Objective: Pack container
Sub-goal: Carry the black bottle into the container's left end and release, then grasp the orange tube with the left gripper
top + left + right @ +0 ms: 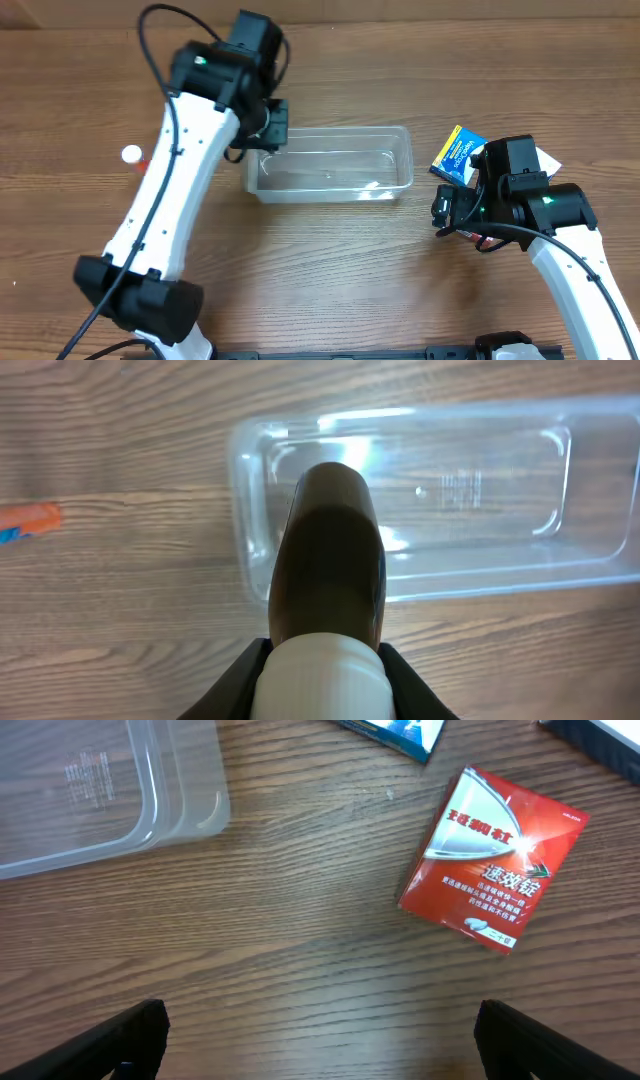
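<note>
White-capped brown bottle (330, 550) clamped in left pincer (325, 665), over the left end of the clear container (480, 490) lying mid-table (300, 930), right pincer (320, 1035) spread wide, near a red box (495, 860).

the red box (492, 860) carries white chinese print, its large line reading 速效錠.

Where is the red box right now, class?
In the right wrist view, the red box lies flat on the table, right of the container and just below the blue box, touching neither.
</note>
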`<state>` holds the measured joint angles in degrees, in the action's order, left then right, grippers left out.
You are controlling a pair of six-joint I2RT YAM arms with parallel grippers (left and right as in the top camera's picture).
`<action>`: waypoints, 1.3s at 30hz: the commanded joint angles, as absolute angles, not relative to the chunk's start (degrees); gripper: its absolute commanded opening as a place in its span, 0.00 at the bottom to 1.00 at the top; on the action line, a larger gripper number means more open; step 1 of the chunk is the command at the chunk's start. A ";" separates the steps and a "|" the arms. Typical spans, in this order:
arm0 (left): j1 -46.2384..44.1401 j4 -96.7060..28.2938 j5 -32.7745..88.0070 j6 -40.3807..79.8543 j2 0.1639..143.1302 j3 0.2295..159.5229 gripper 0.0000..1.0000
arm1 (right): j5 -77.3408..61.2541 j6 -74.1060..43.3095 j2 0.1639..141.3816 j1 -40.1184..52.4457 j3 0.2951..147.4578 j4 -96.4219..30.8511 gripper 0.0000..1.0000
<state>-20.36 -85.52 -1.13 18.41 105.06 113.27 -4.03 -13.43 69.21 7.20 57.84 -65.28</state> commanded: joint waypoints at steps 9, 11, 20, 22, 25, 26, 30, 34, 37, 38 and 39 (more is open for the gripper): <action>-18.37 -73.10 -2.81 20.71 119.52 101.32 0.13 | -3.53 -13.08 68.77 7.01 59.33 -65.65 1.00; -18.39 -72.31 -1.63 20.86 120.95 101.32 0.13 | -3.53 -13.08 68.75 7.01 59.33 -65.73 1.00; -18.37 -80.90 -0.99 20.34 114.52 112.66 0.64 | -3.53 -13.08 68.77 7.01 59.33 -65.71 1.00; -18.11 -84.82 -4.95 20.45 108.31 116.90 1.00 | -3.53 -13.08 68.77 7.01 59.33 -65.73 1.00; -15.31 -88.47 -8.67 21.98 99.11 117.84 1.00 | -3.53 -13.08 68.75 7.01 59.33 -65.73 1.00; -10.28 -90.80 -8.60 22.37 94.54 117.82 1.00 | -3.53 -13.08 68.77 7.01 59.33 -65.71 1.00; 3.73 -92.55 -7.60 22.33 92.79 117.14 1.00 | -3.53 -13.08 68.77 7.01 59.31 -65.69 1.00; 15.42 -88.58 -4.32 20.88 98.30 111.92 1.00 | -3.55 -13.08 68.77 7.01 59.31 -65.69 1.00; 17.39 -87.53 -2.96 19.25 104.79 110.50 1.00 | -3.55 -13.08 68.77 7.01 59.31 -65.71 1.00; 17.52 -87.13 -2.92 19.27 108.25 110.50 1.00 | -3.55 -13.10 68.75 7.01 59.31 -65.73 1.00; 17.52 -86.67 -2.92 19.20 110.89 110.50 1.00 | -3.55 -13.10 68.77 7.01 59.31 -65.71 1.00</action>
<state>17.26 -87.44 -4.45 20.62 105.12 110.61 -4.01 -13.45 69.21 7.20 57.84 -65.84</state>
